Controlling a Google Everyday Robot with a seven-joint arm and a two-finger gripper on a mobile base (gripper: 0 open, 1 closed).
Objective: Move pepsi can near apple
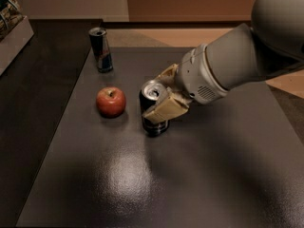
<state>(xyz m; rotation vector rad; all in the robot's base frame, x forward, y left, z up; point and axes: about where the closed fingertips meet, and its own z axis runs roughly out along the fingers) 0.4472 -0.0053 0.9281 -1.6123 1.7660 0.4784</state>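
Camera view: my gripper (156, 98) is just to the right of the apple (111, 101), and its two tan fingers (166, 109) are clamped on the pepsi can (148, 103). One finger lies across the can's near side. The other reaches round behind its silver top, so the can is held firmly between them.

The can stands upright, with its pull-tab opening facing up and its dark body showing below the near finger. It is close beside the apple on the apple's right. A narrow strip of bare table (190, 184) separates them, so they do not touch. The base of the can is down at the table's surface, with a dark shadow around it. I cannot tell whether it is resting there or held a hair above.

The apple sits upright, red, with its stem dimple on top.

My arm (228, 65) comes in from the apple's far right, grey and thick, and slopes down toward the can.

Well behind the apple, and a little to its left, a slim can (101, 49) stands upright near the back edge of the table. Far to the apple's left and behind it there is a pale box (14, 37), off the table.
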